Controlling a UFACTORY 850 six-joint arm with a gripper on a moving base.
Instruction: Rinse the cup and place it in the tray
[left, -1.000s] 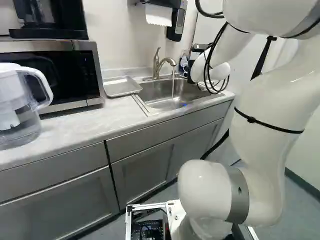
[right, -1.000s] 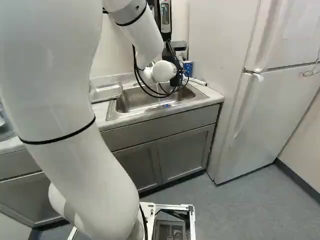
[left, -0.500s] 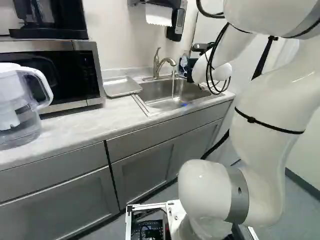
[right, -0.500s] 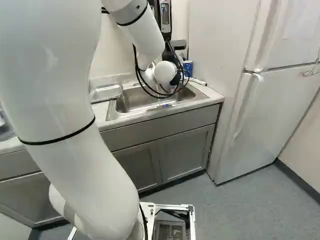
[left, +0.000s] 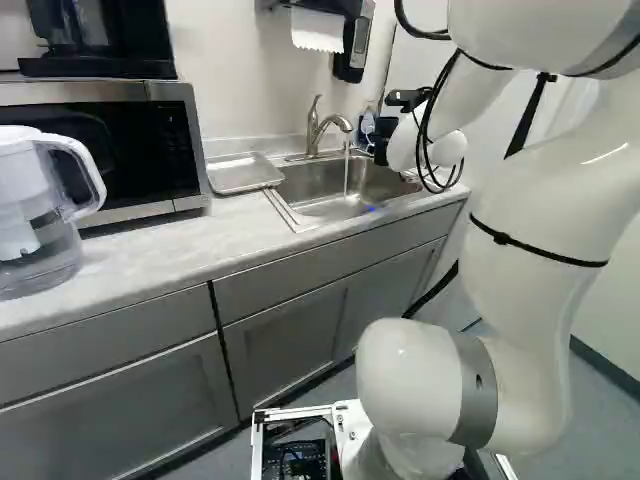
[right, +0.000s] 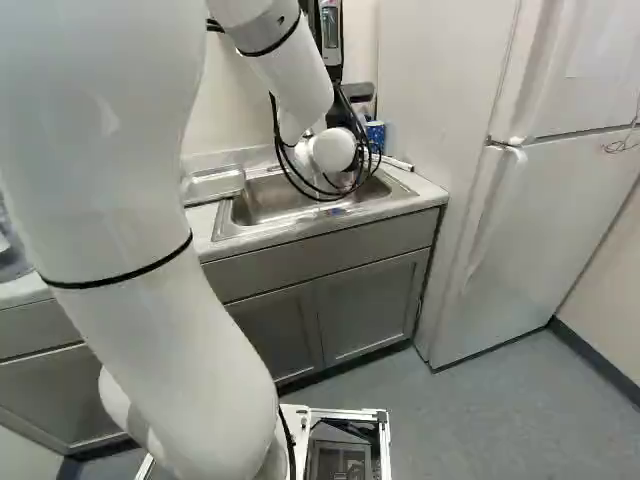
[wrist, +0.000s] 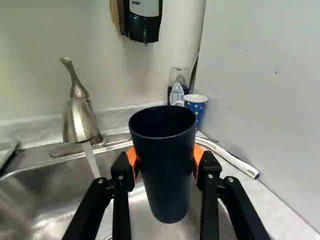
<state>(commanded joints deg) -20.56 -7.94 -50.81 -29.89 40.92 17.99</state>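
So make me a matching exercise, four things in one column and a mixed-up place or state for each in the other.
1. Dark tumbler
2. Faucet
3. Metal tray
4. Water filter pitcher

A. On the counter, in front of the microwave
B. Gripped by the end effector
C. Running water
D. Beside the sink

Pairs: 1-B, 2-C, 3-D, 4-A

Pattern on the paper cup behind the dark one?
Blue with small yellow dots, white inside; the paper cup shows best in the wrist view.
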